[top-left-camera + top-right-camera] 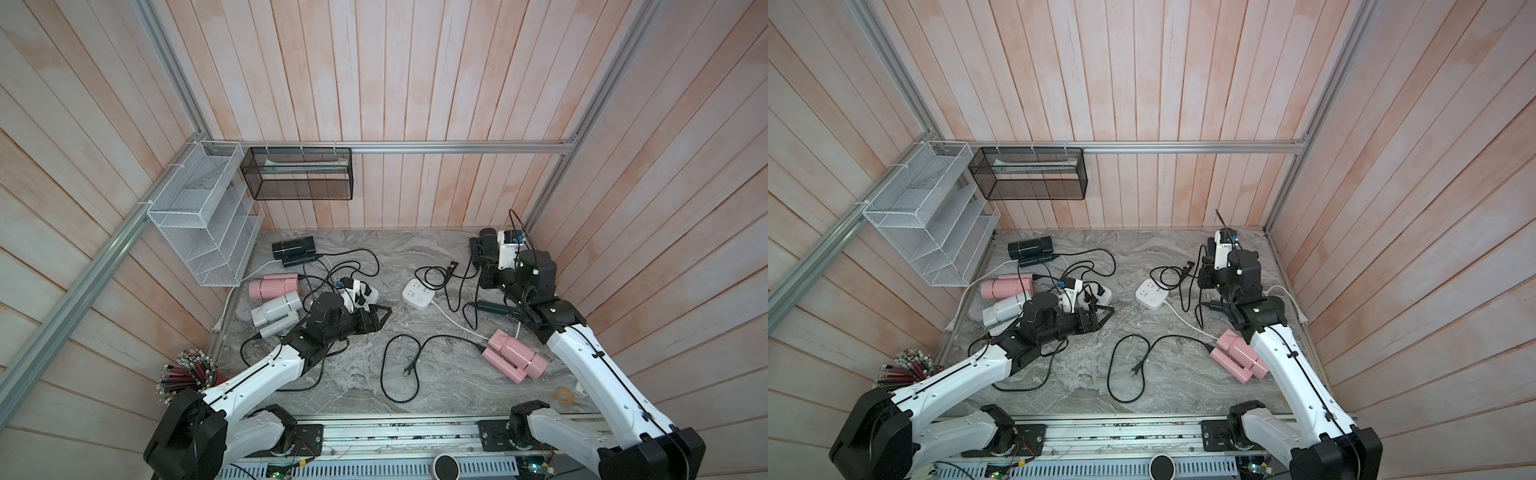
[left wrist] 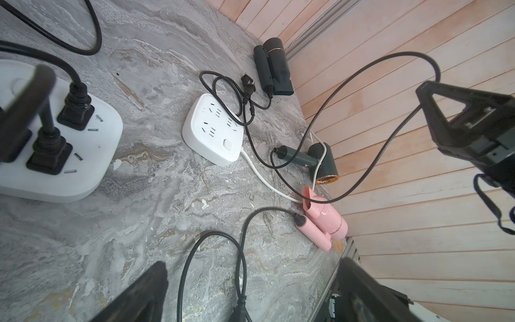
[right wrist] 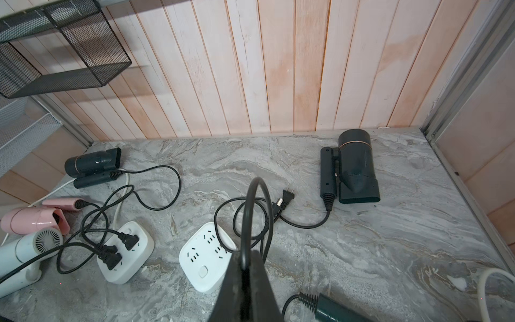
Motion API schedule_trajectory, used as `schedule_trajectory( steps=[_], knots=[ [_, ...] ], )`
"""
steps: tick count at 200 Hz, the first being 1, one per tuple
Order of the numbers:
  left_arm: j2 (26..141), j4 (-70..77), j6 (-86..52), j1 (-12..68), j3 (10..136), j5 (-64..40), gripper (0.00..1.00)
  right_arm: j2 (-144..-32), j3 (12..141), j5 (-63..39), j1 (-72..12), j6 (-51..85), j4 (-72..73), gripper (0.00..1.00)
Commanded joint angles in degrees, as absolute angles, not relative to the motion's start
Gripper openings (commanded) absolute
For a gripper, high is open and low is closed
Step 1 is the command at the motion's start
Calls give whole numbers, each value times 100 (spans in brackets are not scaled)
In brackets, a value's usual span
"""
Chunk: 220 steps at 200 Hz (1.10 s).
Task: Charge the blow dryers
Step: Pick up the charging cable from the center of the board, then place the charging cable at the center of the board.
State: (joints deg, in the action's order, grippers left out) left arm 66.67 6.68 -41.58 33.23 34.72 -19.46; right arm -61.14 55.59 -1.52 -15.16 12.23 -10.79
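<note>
Blow dryers at centre left in a top view are plugged into a power strip; three at right are not. The left tool is held spread; a black cord is pinched by the right tool.

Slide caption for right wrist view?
Right gripper, shut on a black cord, near the empty power strip; neighbouring strip holds three plugs.
</note>
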Motion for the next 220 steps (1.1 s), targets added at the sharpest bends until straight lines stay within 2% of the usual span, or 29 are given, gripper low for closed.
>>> schedule_trajectory(
  steps=[1, 73, 152, 220],
  knots=[
    [6774, 703, -4045, 3382, 3681, -2032, 97, -6097, 5632, -294, -1477, 1223, -1150, 7],
    [6841, 779, -4052, 3411, 3653, -1988, 96, -5778, 6625, -976, -1477, 1197, -1853, 6],
    [6819, 768, -4025, 3410, 3617, -1994, 97, -5629, 7687, 35, -1477, 1363, -2373, 6],
    [6790, 791, -4030, 3414, 3548, -1969, 97, -5723, 8099, -57, -1477, 1311, -2193, 5]
  ],
)
